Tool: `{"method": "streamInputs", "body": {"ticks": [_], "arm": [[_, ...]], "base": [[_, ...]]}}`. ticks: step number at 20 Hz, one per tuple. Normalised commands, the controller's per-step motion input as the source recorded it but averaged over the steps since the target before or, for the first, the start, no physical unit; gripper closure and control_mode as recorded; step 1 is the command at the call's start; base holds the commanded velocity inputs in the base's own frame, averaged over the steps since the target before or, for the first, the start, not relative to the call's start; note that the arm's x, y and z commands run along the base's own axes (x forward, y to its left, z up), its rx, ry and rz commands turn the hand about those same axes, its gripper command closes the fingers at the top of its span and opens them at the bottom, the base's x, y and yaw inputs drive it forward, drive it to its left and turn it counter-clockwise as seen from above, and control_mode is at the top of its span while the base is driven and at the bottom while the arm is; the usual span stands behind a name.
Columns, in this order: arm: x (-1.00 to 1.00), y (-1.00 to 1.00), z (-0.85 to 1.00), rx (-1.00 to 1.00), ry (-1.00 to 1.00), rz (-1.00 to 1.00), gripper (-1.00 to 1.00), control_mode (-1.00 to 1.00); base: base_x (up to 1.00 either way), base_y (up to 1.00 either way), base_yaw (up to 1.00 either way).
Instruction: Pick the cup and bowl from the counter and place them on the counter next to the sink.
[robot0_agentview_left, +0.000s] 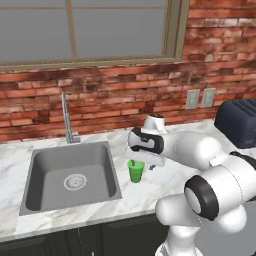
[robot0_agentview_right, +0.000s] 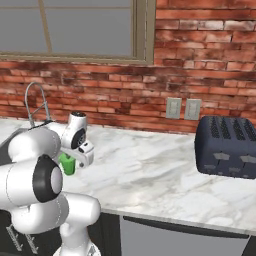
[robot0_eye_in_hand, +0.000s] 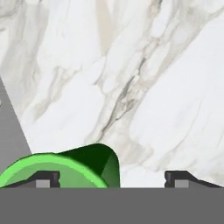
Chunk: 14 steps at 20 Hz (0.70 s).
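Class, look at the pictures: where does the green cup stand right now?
The cup stands upright on the marble counter just right of the sink, directly beneath the gripper; the hand view shows its rim by one fingertip.

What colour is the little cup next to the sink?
Bright green. The cup shows best in the left base view, standing on the marble counter.

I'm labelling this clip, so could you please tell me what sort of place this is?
A simulated home kitchen, most likely: a grey recessed sink with a thin metal faucet, a white veined marble counter, and a dark blue toaster against a red brick wall.
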Motion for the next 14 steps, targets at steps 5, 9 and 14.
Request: {"method": "streamInputs", "body": {"ticks": [5,9,14], "arm": [[-0.24,0.0,0.57,0.0,-0.02,-0.01,-1.0,-1.0],[-0.35,0.0,0.71,0.0,-0.02,0.0,-1.0,-1.0],[-0.4,-0.01,0.99,0.0,-0.11,0.0,-1.0,-1.0]], "base": [[0.0,0.0,0.0],[0.0,0.0,0.0],[0.0,0.0,0.0]]}}
